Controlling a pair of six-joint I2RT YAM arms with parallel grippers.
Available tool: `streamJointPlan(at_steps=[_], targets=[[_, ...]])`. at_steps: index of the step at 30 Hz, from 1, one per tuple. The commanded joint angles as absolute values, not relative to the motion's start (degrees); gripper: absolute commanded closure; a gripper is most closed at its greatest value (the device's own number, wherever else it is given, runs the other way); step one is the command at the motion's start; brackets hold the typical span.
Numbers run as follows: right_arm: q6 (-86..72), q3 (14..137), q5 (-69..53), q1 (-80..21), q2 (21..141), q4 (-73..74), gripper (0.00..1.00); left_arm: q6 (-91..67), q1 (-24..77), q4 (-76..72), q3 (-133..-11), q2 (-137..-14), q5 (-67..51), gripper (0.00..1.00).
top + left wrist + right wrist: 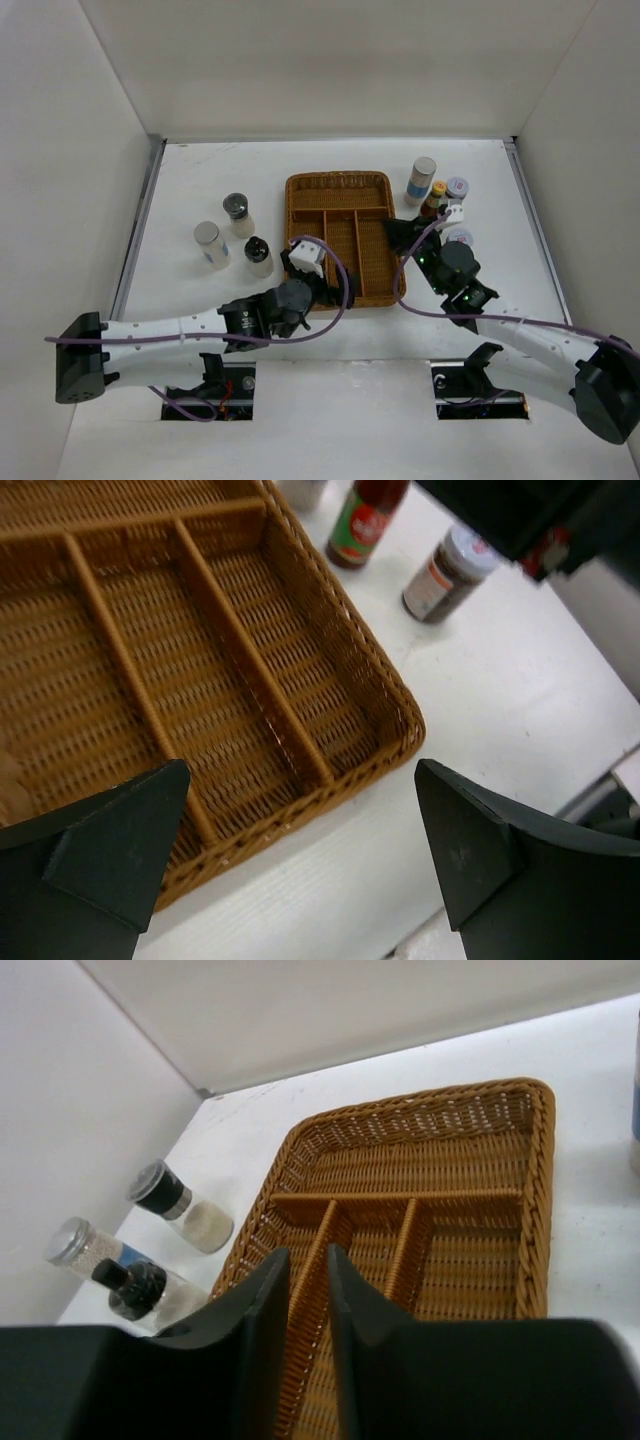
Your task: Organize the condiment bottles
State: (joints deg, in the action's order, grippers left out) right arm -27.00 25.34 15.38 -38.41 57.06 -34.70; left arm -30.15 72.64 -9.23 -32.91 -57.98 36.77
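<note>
Three condiment bottles stand left of the wicker tray (296, 210): a dark-lidded shaker (238, 213), a silver-capped shaker (210, 244) and a black-lidded one (258, 255). Right of the tray stand a silver-capped white shaker (422, 180), a yellow-capped red sauce bottle (437, 197) and two pale-lidded jars (457, 188) (459, 238). My left gripper (335, 285) is open and empty over the tray's near edge (390, 695). My right gripper (402, 235) is by the tray's right rim, its jaws almost together and empty (308, 1260). The left bottles also show in the right wrist view (180, 1208).
The tray has long slots and one cross compartment, all with nothing in them (540, 1160). The left wrist view shows the red sauce bottle (365, 520) and a pale-lidded jar (448, 572) beyond the tray. White walls close in the table on three sides.
</note>
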Motion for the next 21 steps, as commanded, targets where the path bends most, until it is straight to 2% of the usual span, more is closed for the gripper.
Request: streamJointPlan(at_steps=[1,3,7,8,10,11,13,15,17,21], targets=[[-28.39,25.66,14.85,-39.07,55.37,-37.01,0.83,-25.06,71.59,-10.55,-39.54,-54.76,43.06,0.0],[-28.48,26.36,15.2,-39.07,55.98,-35.34,0.91,-22.42,70.1,-10.55,-42.35,-54.58,45.34,0.0],[-28.92,27.51,15.64,-39.07,58.09,-33.31,0.93,-20.48,63.69,-9.85,-48.06,-55.98,45.44,0.01],[-28.92,27.6,15.56,-39.07,58.7,-33.48,0.92,-20.22,62.37,-9.5,-49.21,-56.51,44.92,0.1],[-28.92,28.65,14.77,-39.24,60.28,-32.79,0.9,-19.86,58.51,-8.53,-51.93,-58.17,45.0,0.47],[-28.92,29.26,13.98,-39.5,61.08,-32.26,0.89,-20.04,56.75,-7.39,-53.16,-59.14,45.26,0.55],[-28.92,30.58,11.27,-40.55,62.83,-31.12,0.87,-20.48,52.71,-4.24,-55.8,-61.25,46.4,0.61],[-28.83,31.72,8.28,-41.26,64.68,-30.76,0.84,-21.09,49.37,-0.98,-58.09,-63.45,47.28,0.6],[-28.83,32.69,5.29,-41.88,66.61,-30.76,0.77,-21.44,45.94,1.66,-59.76,-65.38,47.81,0.51],[-28.83,33.05,3.78,-42.41,69.6,-32.08,0.39,-22.14,38.91,5.08,-61.96,-69.25,48.61,0.32]])
